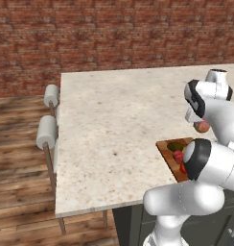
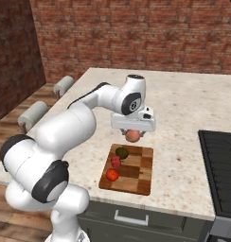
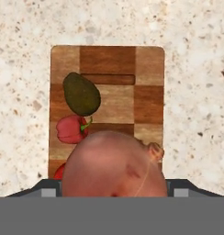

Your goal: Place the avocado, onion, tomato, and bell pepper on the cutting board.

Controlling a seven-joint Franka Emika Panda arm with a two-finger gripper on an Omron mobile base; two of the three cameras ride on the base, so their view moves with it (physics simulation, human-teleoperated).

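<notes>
My gripper [image 2: 133, 134] hangs above the far end of the cutting board [image 2: 136, 176], shut on the pale pinkish-tan onion [image 2: 132, 136]. In the hand view the onion [image 3: 114, 165] bulks large at the bottom between the fingertips. On the checkered wooden board [image 3: 109, 59] lie the dark olive avocado [image 3: 81, 94], the crimson bell pepper [image 3: 71, 129] and a sliver of the orange-red tomato [image 3: 59, 172]. The right base view shows the avocado [image 2: 121, 152], bell pepper [image 2: 116, 162] and tomato [image 2: 112, 175] in a row along the board's left side. In the left base view, the onion [image 1: 202, 126] sits under the hand.
The board lies near the front edge of a speckled stone counter [image 2: 183, 108]. A dark stove top [image 2: 220, 170] sits to the board's right. Two stools [image 1: 47, 132] stand at the counter's left side. A brick wall [image 1: 114, 33] runs behind.
</notes>
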